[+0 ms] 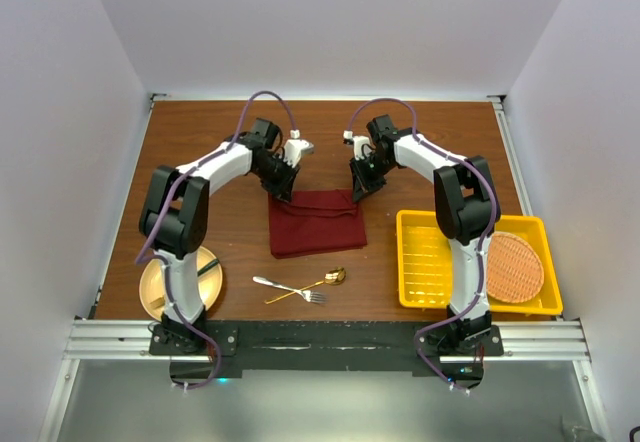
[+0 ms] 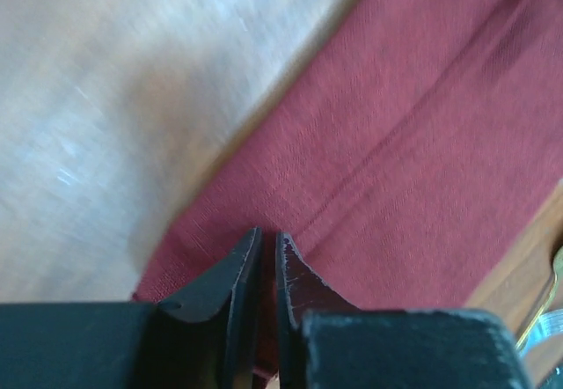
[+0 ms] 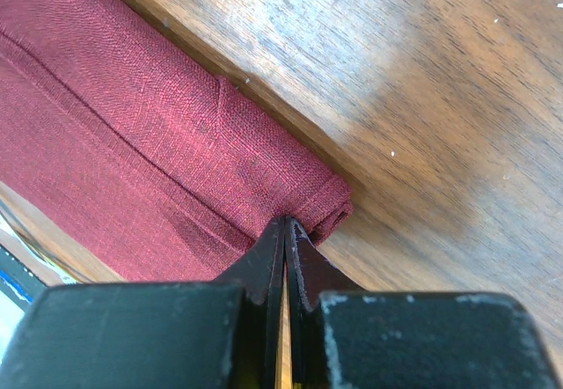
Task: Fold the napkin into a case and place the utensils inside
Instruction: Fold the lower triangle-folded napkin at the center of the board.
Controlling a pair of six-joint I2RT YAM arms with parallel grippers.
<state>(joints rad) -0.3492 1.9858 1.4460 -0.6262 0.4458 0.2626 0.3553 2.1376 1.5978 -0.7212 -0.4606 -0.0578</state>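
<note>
**Both grippers at the far corners of the folded napkin**

Seen from above, the napkin (image 1: 315,222) lay folded into a squat rectangle near the middle of the table (image 1: 220,142). The left gripper (image 1: 286,195) stood at its 11 o'clock corner and the right gripper (image 1: 358,192) at its 1 o'clock corner.

In the left wrist view, the left gripper (image 2: 270,248) had its fingers (image 2: 230,285) drawn nearly together, with only a thin slit between them. The tips rested on the napkin (image 2: 413,143) close to its corner. The cloth ran off toward 1 o'clock, with bare wood at 10 o'clock. Whether any cloth was pinched could not be told.

In the right wrist view, the right gripper (image 3: 286,231) was clenched, fingers (image 3: 259,270) tip to tip. They touched the napkin's (image 3: 132,125) edge, the rolled corner just at 1 o'clock of the tips. The cloth spread toward 10 o'clock. A grip on it could not be confirmed.

The fork (image 1: 275,284) and the spoon (image 1: 335,276) lay crossed at 6 o'clock of the napkin, apart from it. A yellow basket (image 1: 425,262) holding a round woven mat (image 1: 515,265) sat at 4 o'clock, and a plate (image 1: 160,287) at 8 o'clock.
</note>
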